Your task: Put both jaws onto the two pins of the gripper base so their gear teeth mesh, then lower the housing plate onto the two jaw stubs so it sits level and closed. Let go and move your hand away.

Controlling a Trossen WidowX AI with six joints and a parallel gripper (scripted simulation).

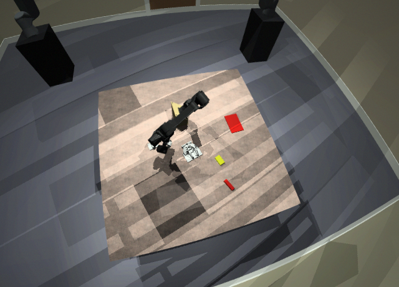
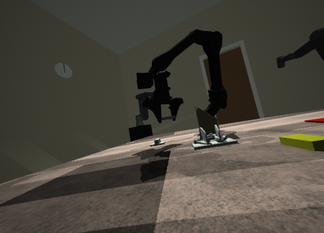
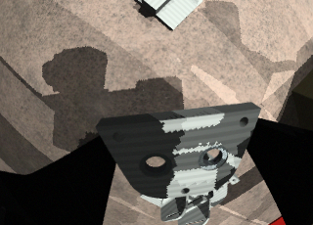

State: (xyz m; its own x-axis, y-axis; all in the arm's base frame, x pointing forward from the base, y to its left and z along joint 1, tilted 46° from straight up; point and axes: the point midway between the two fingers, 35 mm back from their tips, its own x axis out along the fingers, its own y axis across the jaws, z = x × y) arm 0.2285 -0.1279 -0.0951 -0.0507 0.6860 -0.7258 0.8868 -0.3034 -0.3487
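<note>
My gripper point(image 2: 167, 118) point(image 3: 179, 130) is shut on the grey housing plate point(image 2: 168, 118) point(image 3: 196, 137), gripping it by its two ends. The plate has two large round holes and hangs well above the table, to the left of the gripper base in the exterior view. The pale gripper base point(image 1: 188, 158) point(image 2: 198, 146) lies flat on the table. Two pale jaws stand on it, one jaw point(image 2: 203, 135) left of the other jaw point(image 2: 216, 132). I cannot tell whether their teeth mesh. The held plate partly hides the base in the wrist view.
A small pale stepped part point(image 2: 157, 141) point(image 3: 178, 7) lies on the table left of the base. A tan panel point(image 1: 175, 109) point(image 2: 206, 121) stands behind the base by my arm. A yellow block point(image 1: 220, 160) point(image 2: 300, 141), red bar point(image 1: 229, 184) and red sheet point(image 1: 234, 123) lie to the right.
</note>
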